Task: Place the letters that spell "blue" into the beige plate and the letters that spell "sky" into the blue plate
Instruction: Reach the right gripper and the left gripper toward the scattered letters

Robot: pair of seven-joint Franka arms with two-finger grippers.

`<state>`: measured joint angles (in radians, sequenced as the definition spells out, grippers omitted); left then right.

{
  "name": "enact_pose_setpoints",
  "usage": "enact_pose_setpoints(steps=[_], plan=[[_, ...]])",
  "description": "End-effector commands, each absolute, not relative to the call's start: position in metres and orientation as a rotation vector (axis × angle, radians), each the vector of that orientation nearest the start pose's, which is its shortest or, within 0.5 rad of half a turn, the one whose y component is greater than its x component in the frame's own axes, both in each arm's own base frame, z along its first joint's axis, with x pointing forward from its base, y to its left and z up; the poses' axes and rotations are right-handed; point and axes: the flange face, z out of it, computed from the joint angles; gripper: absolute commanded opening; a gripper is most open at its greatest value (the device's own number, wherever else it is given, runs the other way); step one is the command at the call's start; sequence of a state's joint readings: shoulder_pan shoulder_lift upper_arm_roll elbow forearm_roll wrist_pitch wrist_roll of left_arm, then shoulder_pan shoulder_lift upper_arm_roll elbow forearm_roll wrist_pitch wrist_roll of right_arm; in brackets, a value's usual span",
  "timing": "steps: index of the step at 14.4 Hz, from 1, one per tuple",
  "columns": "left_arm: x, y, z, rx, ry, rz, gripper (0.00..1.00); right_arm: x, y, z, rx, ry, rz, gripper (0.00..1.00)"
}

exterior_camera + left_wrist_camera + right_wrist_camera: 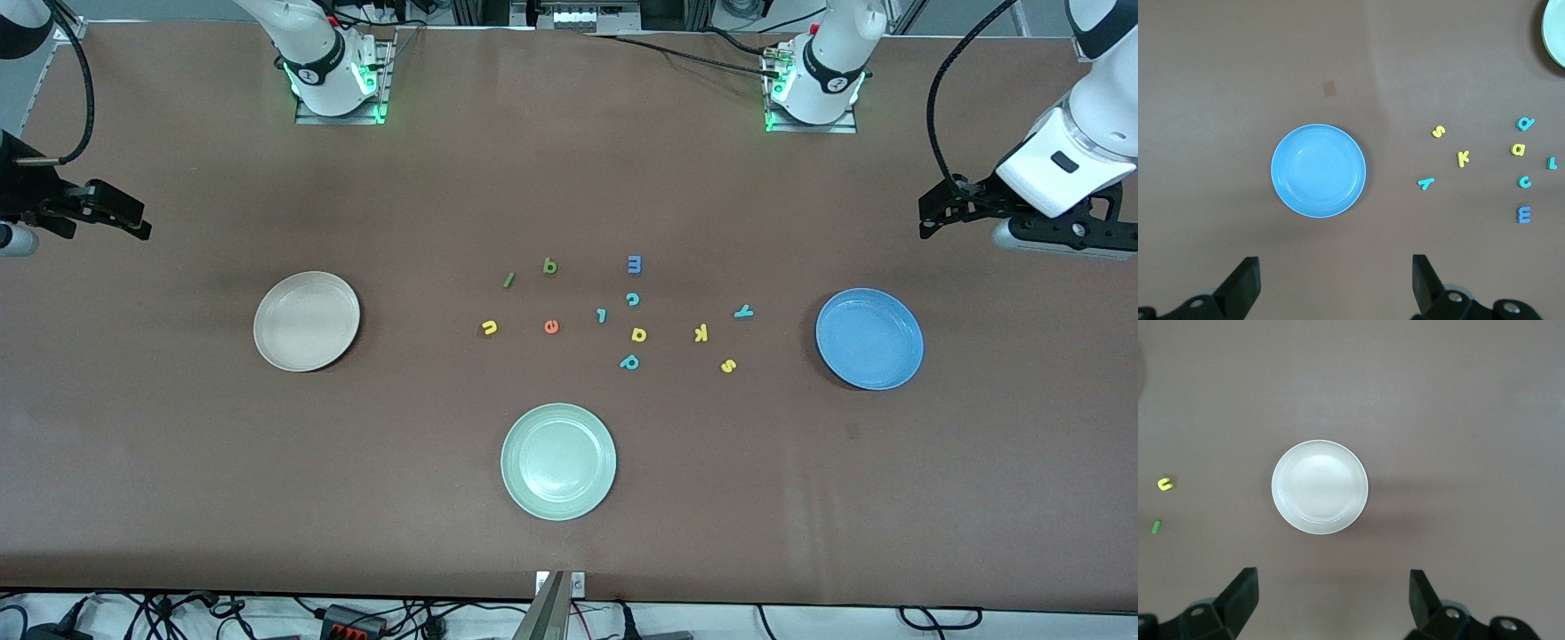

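The beige plate (pixel 307 321) lies empty toward the right arm's end, the blue plate (pixel 869 339) empty toward the left arm's end. Between them lie green b (pixel 550 266), dark green l (pixel 508 280), yellow u (pixel 489 328) and orange e (pixel 551 326). Closer to the blue plate are teal y (pixel 744 311), yellow k (pixel 701 333) and yellow s (pixel 728 365). My left gripper (pixel 929 218) hangs open high over its end of the table, looking down on the blue plate (pixel 1318 171). My right gripper (pixel 133 218) hangs open over its end, above the beige plate (pixel 1319 487).
A pale green plate (pixel 558 460) sits nearest the front camera. Among the letters lie a blue m (pixel 634 264), teal c (pixel 632 299), teal hooked piece (pixel 602 315), yellow a (pixel 638 334) and teal p (pixel 629 362).
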<state>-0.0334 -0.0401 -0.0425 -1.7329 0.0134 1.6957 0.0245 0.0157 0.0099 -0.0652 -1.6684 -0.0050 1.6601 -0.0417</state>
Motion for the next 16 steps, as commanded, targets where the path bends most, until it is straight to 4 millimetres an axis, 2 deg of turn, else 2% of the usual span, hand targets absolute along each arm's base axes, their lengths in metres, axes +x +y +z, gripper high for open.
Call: enact_pose_setpoints(steps=[1,3,10,14,15,16], plan=[[0.549,-0.042,0.586,-3.131,0.171,0.002,1.00,0.559,-0.027,0.584,-3.158,0.007,0.020,1.00],[0.549,-0.043,0.591,-3.131,0.171,-0.010,1.00,0.558,-0.029,0.584,-3.157,0.012,0.025,1.00],[0.546,-0.043,0.586,-3.131,0.171,0.055,1.00,0.557,-0.028,0.587,-3.157,0.003,0.021,1.00],[0.549,-0.045,0.564,-3.132,0.197,0.188,1.00,0.553,-0.028,0.587,-3.156,0.010,0.062,1.00],[0.548,-0.049,0.560,-3.129,0.213,0.214,1.00,0.553,-0.028,0.587,-3.156,0.013,0.062,1.00],[0.551,-0.063,0.548,-3.124,0.256,0.248,1.00,0.553,-0.028,0.587,-3.156,0.013,0.059,1.00]])
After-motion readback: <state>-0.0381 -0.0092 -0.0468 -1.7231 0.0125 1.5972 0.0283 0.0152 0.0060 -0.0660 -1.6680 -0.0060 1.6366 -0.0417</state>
